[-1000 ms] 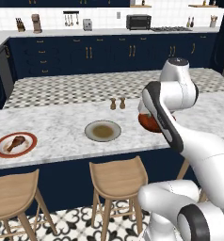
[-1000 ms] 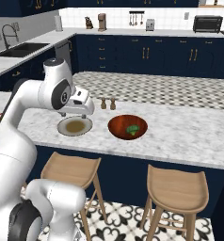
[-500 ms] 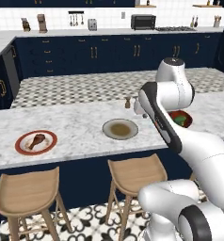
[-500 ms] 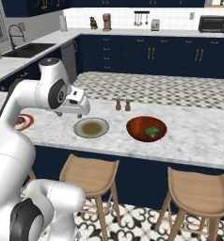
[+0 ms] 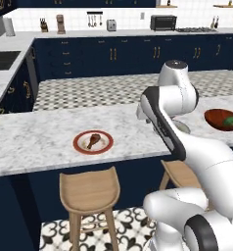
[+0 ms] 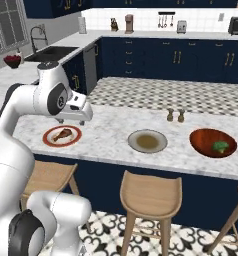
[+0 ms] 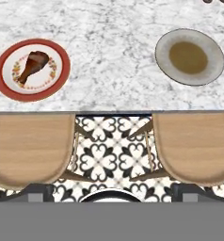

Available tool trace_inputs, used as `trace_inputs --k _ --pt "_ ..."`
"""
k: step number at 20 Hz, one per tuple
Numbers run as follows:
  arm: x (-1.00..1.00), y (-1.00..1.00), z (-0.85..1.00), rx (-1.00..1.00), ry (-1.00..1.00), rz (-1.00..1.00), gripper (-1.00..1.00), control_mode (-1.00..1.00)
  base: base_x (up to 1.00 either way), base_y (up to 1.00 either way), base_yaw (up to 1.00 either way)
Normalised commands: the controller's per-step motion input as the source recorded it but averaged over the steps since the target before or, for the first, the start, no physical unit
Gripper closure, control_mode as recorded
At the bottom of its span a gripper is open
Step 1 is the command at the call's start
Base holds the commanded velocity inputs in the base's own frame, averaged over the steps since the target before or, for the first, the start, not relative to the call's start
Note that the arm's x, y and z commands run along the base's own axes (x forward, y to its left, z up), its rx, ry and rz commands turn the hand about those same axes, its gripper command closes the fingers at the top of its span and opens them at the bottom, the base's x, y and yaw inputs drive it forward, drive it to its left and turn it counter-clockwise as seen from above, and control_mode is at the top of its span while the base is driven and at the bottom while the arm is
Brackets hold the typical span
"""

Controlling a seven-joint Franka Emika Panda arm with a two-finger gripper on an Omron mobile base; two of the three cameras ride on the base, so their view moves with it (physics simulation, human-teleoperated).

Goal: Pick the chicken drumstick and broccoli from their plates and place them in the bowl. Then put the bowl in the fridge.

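The brown chicken drumstick (image 7: 34, 65) lies on the red-rimmed white plate (image 7: 5, 84) on the marble counter, up and left of my gripper (image 7: 112, 192). The gripper is open, its dark fingertips (image 7: 36, 191) wide apart with nothing between them, hovering over the counter's front edge and the stools. The grey plate (image 7: 189, 77) with the olive centre is bare. From the right base view, my hand (image 6: 75, 114) hangs just above and right of the drumstick (image 6: 64, 133). The green broccoli (image 6: 220, 146) sits inside the red-brown bowl (image 6: 203, 139) at the right, also visible as bowl (image 5: 217, 117).
Two small shakers (image 6: 175, 115) stand behind the grey plate (image 6: 147, 149). Wooden stools (image 7: 31, 146) (image 7: 194, 146) stand under the counter's front edge. A sink (image 6: 56, 52) is on the far left counter. A patterned tile floor lies beyond the island.
The whole picture has shifted: the base has driven left along the island, so the red-rimmed plate now sits near the middle and the bowl at the far right. The broccoli stays in the bowl.
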Motion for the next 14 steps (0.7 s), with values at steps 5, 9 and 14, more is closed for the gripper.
trace_inputs --k 5,9,14 --pt "0.00 0.00 0.00 0.00 0.00 0.00 -1.00 1.00 0.08 0.49 -0.01" --pt "0.00 0.00 0.00 0.00 0.00 0.00 -1.00 1.00 0.21 0.73 0.00" --pt "0.00 0.00 0.00 0.00 0.00 0.00 -1.00 1.00 0.32 0.69 0.00"
